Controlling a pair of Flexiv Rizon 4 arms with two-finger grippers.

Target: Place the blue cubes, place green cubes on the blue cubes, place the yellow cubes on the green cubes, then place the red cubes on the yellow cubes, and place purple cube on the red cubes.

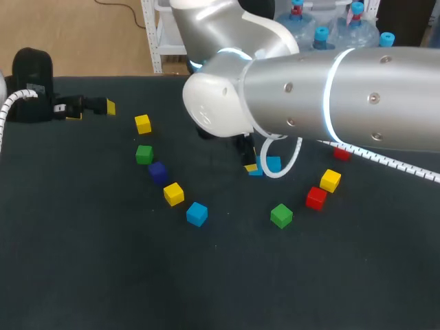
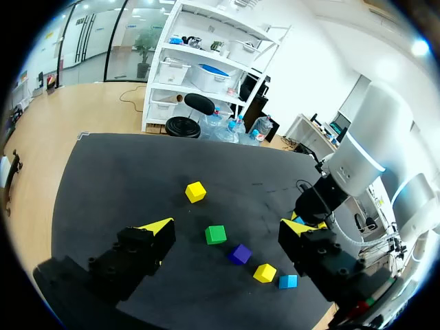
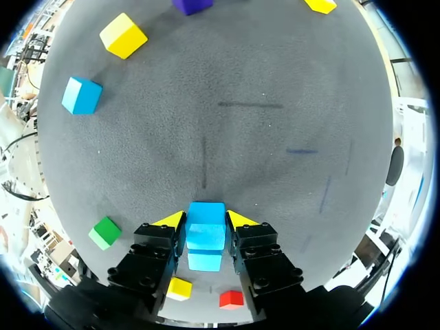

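- Dark table (image 1: 103, 275) is carrying a loose blue cube (image 1: 196, 214), lying just beside a yellow cube (image 1: 174, 194).
- Right gripper (image 3: 206, 220) is clamping another blue cube (image 3: 206, 234) between both fingers, near the table's middle.
- Left gripper (image 2: 228, 224) is hovering over the far left edge, fingers spread apart, holding nothing.

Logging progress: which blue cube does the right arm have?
The blue cube between the jaws of the right gripper; another blue cube lies loose near a yellow cube.
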